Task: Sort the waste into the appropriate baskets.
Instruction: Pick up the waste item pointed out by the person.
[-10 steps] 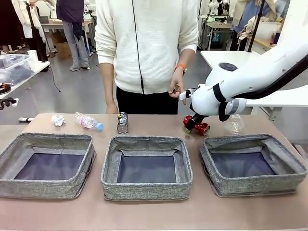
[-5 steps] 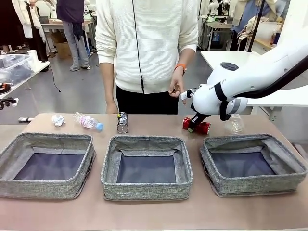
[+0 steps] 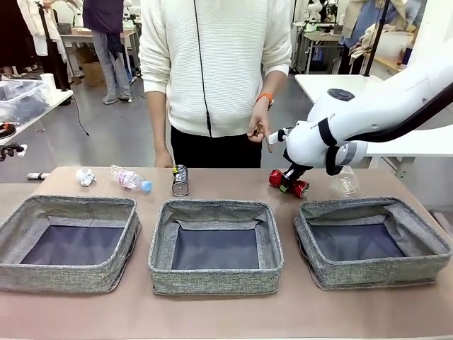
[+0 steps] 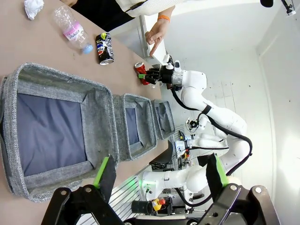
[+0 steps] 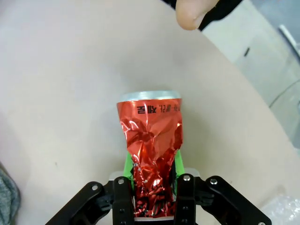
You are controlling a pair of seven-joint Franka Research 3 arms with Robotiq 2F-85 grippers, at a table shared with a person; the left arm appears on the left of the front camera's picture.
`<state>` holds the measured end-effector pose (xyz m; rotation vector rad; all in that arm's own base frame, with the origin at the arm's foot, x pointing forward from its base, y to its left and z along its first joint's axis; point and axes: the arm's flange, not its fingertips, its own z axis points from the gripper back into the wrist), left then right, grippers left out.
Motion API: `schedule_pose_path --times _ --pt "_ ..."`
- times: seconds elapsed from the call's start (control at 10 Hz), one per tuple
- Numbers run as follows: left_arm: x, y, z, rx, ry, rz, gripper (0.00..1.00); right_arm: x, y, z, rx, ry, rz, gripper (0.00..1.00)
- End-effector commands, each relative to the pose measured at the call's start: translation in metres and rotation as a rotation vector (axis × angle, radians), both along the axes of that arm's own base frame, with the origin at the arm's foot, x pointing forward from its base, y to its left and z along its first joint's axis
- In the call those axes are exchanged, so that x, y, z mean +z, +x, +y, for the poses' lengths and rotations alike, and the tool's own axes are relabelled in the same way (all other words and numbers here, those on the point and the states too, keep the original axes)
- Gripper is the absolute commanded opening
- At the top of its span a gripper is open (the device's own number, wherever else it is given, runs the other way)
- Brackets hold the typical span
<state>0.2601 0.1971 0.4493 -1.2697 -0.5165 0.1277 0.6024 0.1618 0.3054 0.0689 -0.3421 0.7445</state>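
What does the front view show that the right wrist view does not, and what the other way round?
Front view adds: the whole of the left, middle and right baskets, a dark can, a blue-capped bottle and a paper wad. Right wrist view adds: green pads squeezing the crumpled red can. Both share: the right tool shut on that can, the table, a person's hand nearby.

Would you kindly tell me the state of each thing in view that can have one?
Red can, crushed, clamped in the right jaws.
Dark can, loose on the table.
Blue-capped bottle, lying down, capped.
Other bottle, loose on the table.
Paper wad, crumpled.
Baskets, left, middle, right, all empty.
Left jaws, open, empty.
Right jaws, shut on the red can.
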Motion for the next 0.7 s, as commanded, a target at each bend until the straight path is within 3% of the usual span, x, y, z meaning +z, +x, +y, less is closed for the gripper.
schedule_pose_path --times 0.0,0.3,0.4,0.5,0.6 --pt "0.001 0.0 -0.001 -0.003 -0.006 -0.028 1.0 0.007 -0.003 -0.004 -0.001 0.032 0.019 0.0" --pt "0.001 0.0 -0.001 -0.003 -0.006 -0.028 1.0 0.02 -0.006 -0.012 -0.011 0.025 -0.02 0.0" --pt "0.001 0.0 -0.001 -0.003 -0.006 -0.028 1.0 0.038 -0.014 -0.02 -0.018 0.008 -0.035 0.0" --pt "0.001 0.0 -0.001 -0.003 -0.006 -0.028 1.0 0.082 -0.037 -0.04 -0.067 0.064 0.02 0.0" --pt "0.001 0.0 -0.001 -0.003 -0.006 -0.028 1.0 0.13 -0.067 -0.061 -0.19 0.135 0.081 0.0"
